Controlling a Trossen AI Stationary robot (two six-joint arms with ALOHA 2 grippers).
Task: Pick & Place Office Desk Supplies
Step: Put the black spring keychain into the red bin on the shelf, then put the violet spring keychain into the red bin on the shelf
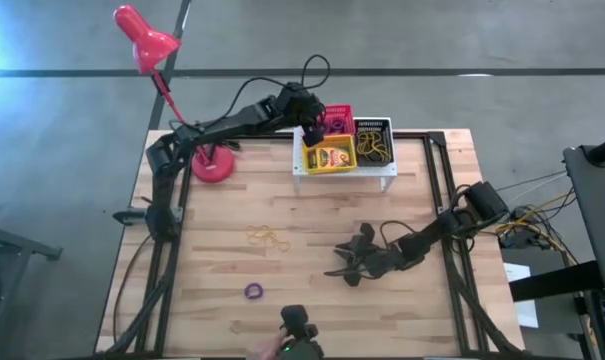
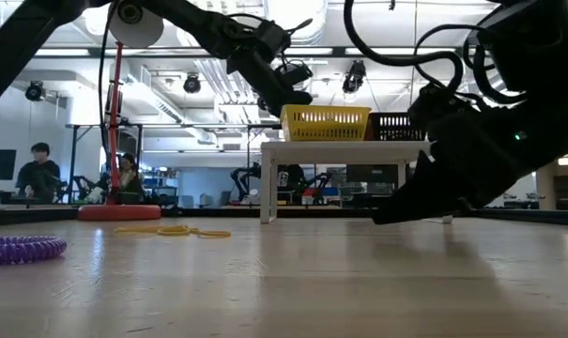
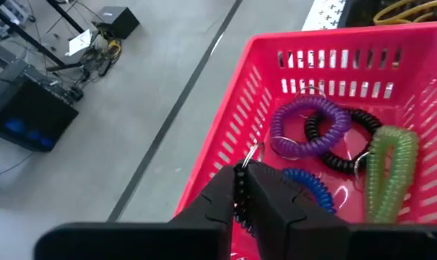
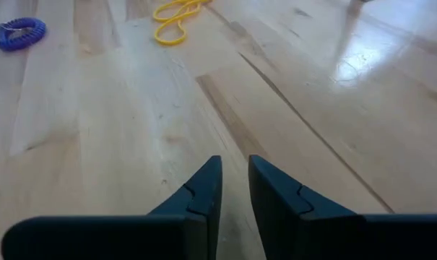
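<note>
My left gripper (image 3: 244, 189) reaches over the pink-red basket (image 3: 229, 123), which stands on the white shelf (image 1: 382, 172) at the table's far side. It is shut on a black coiled loop. Purple (image 3: 308, 128), black (image 3: 342, 144), green (image 3: 388, 170) and blue (image 3: 307, 186) coiled loops lie in that basket. Beside it stand a yellow basket (image 1: 329, 156) with a crayon box and a black basket (image 1: 374, 142). Yellow loops (image 1: 267, 237) and a purple loop (image 1: 253, 291) lie on the table. My right gripper (image 4: 235, 177) is low over bare wood, right of centre, narrowly open and with nothing between its fingers. My left gripper pinches a black coiled loop (image 3: 240, 193) between its two fingers. Its metal ring (image 3: 251, 153) sticks out past the fingertips. The fingers slant down over the basket's corner. Whether the loop rests on the basket floor is hidden by the fingers.
A red desk lamp (image 1: 147, 40) stands with its base (image 1: 214, 166) at the far left of the table. A dark device (image 1: 300, 328) sits at the near edge. People (image 2: 39, 174) are in the room beyond the table.
</note>
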